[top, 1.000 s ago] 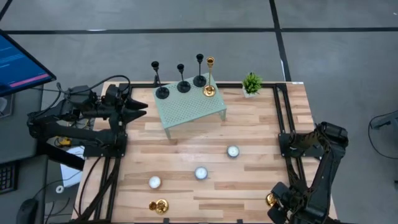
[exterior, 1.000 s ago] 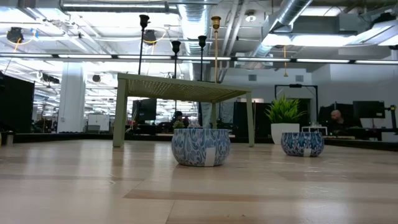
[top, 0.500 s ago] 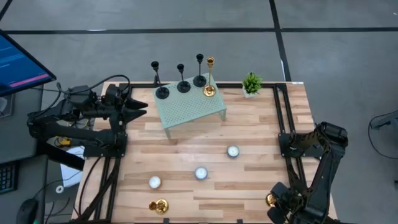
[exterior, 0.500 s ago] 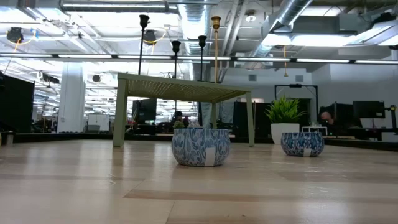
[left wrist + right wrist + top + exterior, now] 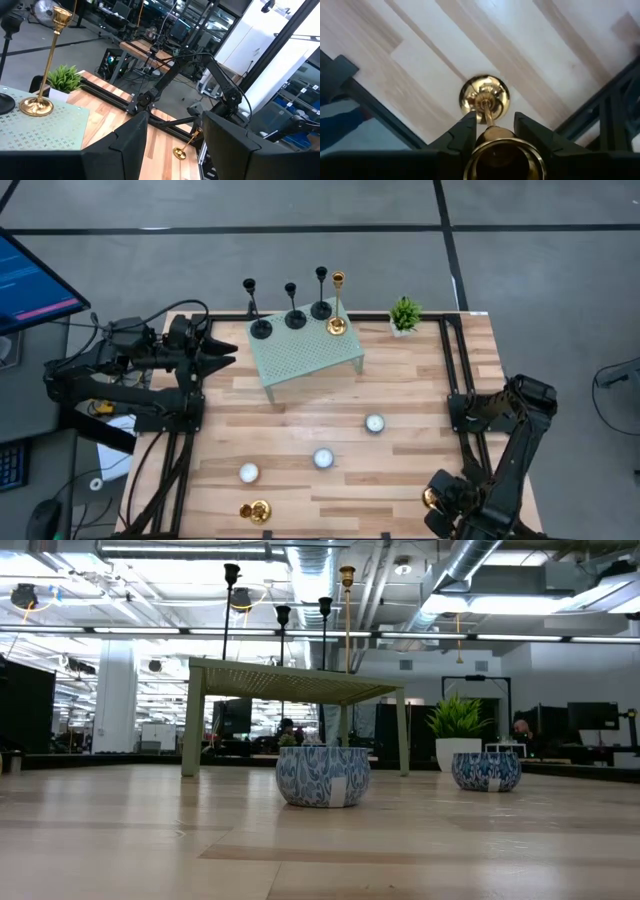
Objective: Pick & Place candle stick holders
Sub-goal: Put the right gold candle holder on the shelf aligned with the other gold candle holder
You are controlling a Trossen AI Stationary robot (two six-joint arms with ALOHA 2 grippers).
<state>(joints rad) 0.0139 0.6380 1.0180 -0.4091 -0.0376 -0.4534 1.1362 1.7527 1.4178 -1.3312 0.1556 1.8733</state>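
right pincer (image 5: 492, 131) clamped on a gold candle stick holder (image 5: 485, 100) at the worktop's (image 5: 400, 390) near right corner

its fingers close round the stem, the base just over the wood. left pincer (image 5: 225, 352) waits open at the far left edge. three black holders (image 5: 290, 315) and a tall gold one (image 5: 337, 305) stand on the green perforated stand (image 5: 300, 355); a squat gold holder (image 5: 256, 510) sits near the front edge beside white tealights (image 5: 322, 458).

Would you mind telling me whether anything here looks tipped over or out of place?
One gold candle holder stands upright near the table's front edge. Another gold holder sits clamped in the right gripper.
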